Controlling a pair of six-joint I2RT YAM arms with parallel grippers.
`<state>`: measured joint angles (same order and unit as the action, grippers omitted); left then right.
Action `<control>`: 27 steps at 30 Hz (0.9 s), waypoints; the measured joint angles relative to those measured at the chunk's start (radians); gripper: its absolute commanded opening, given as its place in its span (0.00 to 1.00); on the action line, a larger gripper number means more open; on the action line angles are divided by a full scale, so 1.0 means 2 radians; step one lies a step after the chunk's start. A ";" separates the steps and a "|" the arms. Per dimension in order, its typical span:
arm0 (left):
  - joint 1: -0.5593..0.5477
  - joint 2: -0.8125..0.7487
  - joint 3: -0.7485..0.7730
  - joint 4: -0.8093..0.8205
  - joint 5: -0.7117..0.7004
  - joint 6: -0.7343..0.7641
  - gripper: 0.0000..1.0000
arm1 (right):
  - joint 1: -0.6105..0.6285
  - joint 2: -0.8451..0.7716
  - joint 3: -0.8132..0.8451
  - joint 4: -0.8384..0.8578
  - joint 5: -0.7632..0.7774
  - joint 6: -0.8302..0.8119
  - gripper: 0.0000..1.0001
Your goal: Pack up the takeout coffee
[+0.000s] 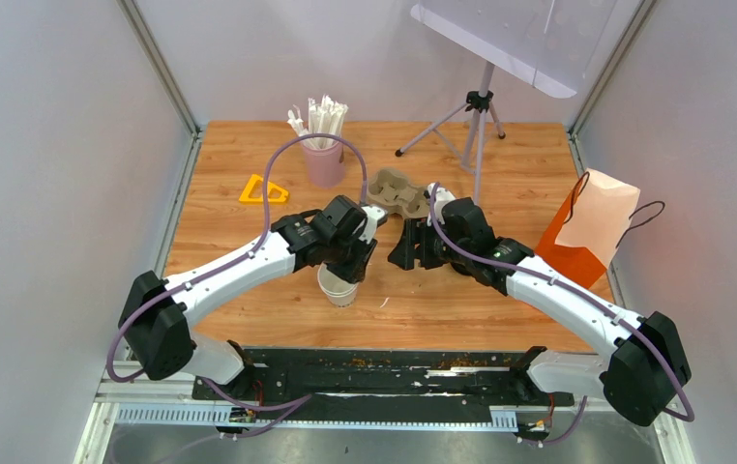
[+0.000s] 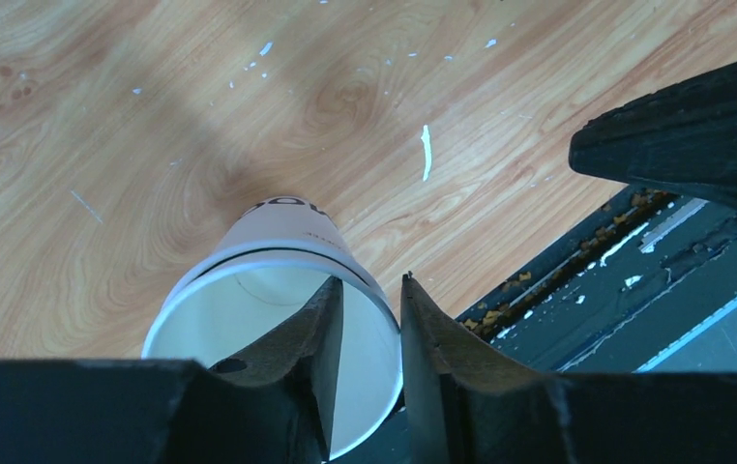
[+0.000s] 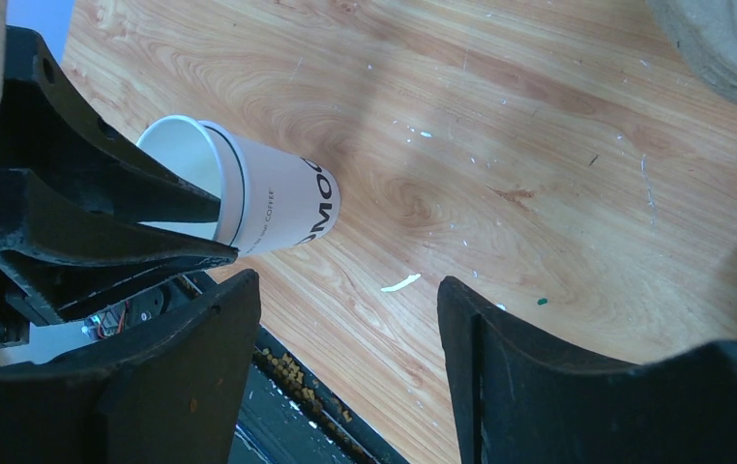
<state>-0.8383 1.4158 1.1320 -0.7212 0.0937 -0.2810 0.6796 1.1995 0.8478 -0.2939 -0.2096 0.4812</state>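
Note:
A whitish paper cup with dark print point(image 1: 338, 287) stands upright and lidless on the wooden table point(image 1: 249, 145), near the front edge. My left gripper point(image 1: 355, 266) hangs over it and straddles its rim. In the left wrist view one finger point(image 2: 307, 338) is inside the cup point(image 2: 278, 242) and the other point(image 2: 442, 348) is outside, with a narrow gap showing at the inner wall. My right gripper point(image 1: 405, 246) stands open just right of the cup, nothing between its fingers point(image 3: 348, 280). The right wrist view shows the cup point(image 3: 278, 198) with the left fingers point(image 3: 181, 203) at its mouth.
A cardboard cup carrier point(image 1: 398, 191) lies behind the grippers. An orange and pale paper bag point(image 1: 592, 227) stands at the right. A pink cup of white sticks point(image 1: 323, 159), a yellow triangle point(image 1: 261, 189) and a tripod point(image 1: 476, 126) are at the back. The black front rail point(image 2: 655, 251) runs close by.

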 measured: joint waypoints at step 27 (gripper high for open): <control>-0.002 -0.111 -0.061 0.095 -0.021 -0.073 0.00 | 0.000 0.063 -0.021 0.085 -0.073 0.136 0.66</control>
<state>-0.8413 1.1938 1.0096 -0.5316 0.0509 -0.4267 0.6796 1.3247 0.8055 -0.1246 -0.3561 0.7532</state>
